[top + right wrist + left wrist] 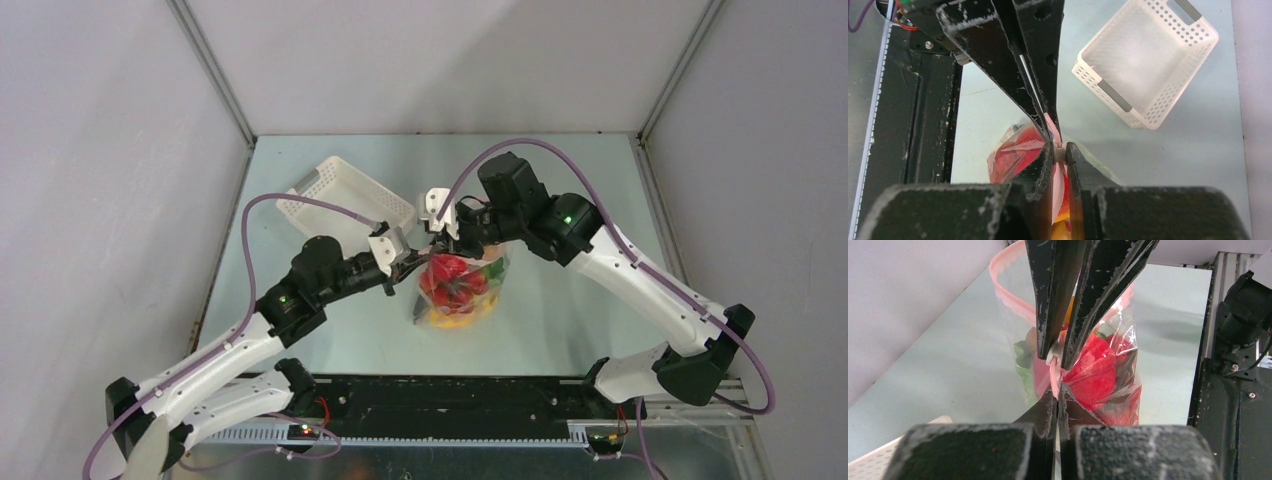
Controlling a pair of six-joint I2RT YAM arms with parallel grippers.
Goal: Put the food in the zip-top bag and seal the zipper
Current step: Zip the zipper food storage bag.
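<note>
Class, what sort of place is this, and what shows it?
Likely a robotics lab test cell: left arm and right arm mounted on a black rail, plain panel walls round the table, staged zip-top bag of toy food.

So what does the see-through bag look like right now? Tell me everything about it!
The zip-top bag is clear, crinkly plastic with a pink zipper along its top edge. It is upright and bulging with food: mostly red pieces, some green, yellow at the bottom. One stretch of the zipper bows outward, seemingly unsealed. The left end effector and right end effector both pinch the zipper at nearly the same spot. Whether its bottom rests on the table cannot be told.
</note>
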